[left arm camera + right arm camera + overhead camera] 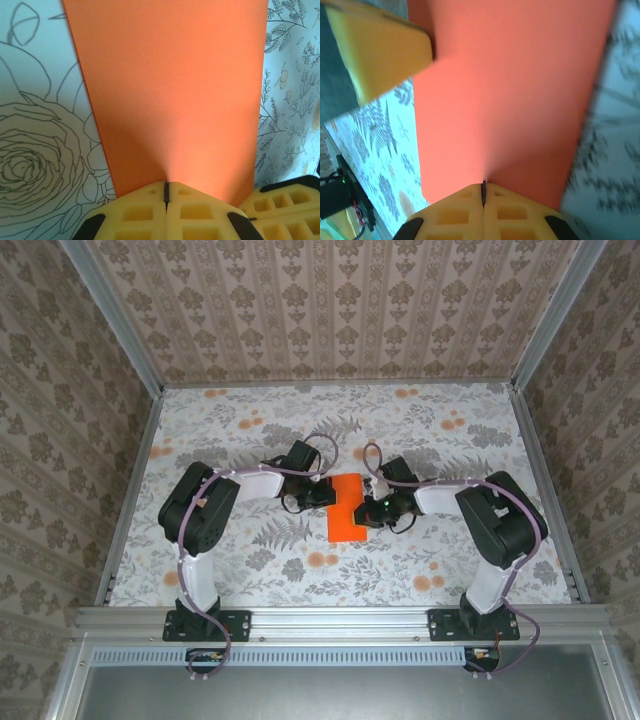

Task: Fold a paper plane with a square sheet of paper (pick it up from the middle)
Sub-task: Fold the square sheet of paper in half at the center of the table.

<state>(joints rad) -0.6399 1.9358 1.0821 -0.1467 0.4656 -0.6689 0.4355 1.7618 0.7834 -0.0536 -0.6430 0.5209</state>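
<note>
Nearest lens: the left tool (166,192), its yellow ribbed pads (137,212) clenched on an edge of the thin, vivid orange square sheet of paper (170,90).
Right tool (483,192): likewise clamped onto the sheet's right-hand edge.
Sheet's place: held between both tools, mid floral-print surface (250,430).
Handling: judged light, limp and easily creased; best pinched gently at the edges.
Views: a stepped outline is shown from overhead; puckering at each pinch is shown by the wrist cameras.

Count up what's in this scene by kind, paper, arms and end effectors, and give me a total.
orange paper sheet: 1
robot arms: 2, left arm, right arm
end effectors: 2, left end effector, right end effector, both shut on the sheet
total: 5
</note>
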